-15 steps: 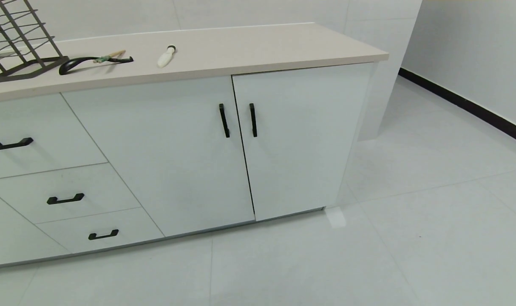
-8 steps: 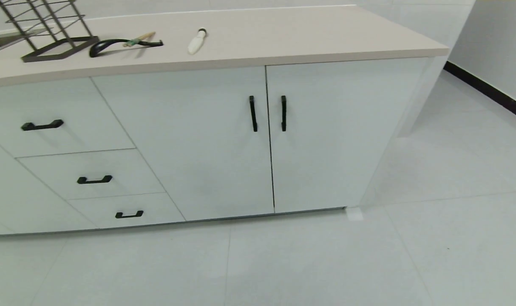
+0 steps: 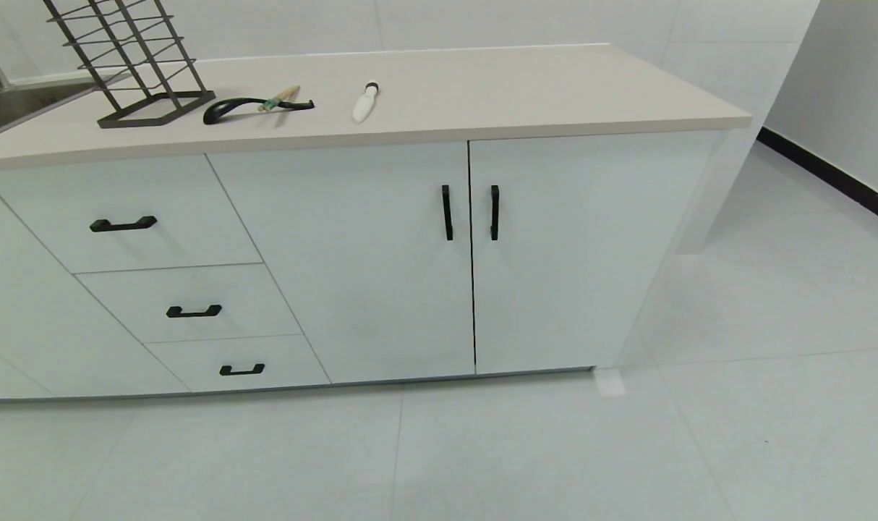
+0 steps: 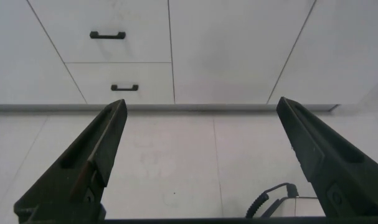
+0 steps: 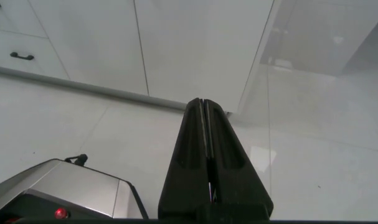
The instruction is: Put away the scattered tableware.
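Note:
On the beige countertop (image 3: 526,94) lie a black ladle-like utensil (image 3: 229,108), a wooden-handled brush (image 3: 280,98) resting across it, and a white utensil with a black end (image 3: 364,103). A black wire rack (image 3: 131,61) stands to their left, beside a steel sink (image 3: 19,105). My left gripper (image 4: 204,112) hangs low over the floor facing the cabinet drawers, its fingers wide open and holding nothing. My right gripper (image 5: 204,106) also hangs low above the floor, its fingers pressed together with nothing between them.
White cabinet front with three drawers (image 3: 193,311) at left and two doors with black handles (image 3: 470,212). Grey tiled floor (image 3: 555,449) spreads in front and to the right. A wall with black skirting (image 3: 829,170) is at the right.
The whole head view has shifted: the camera swung, so the counter now sits further right and lower in the picture, with the sink newly visible. The utensils lie as before.

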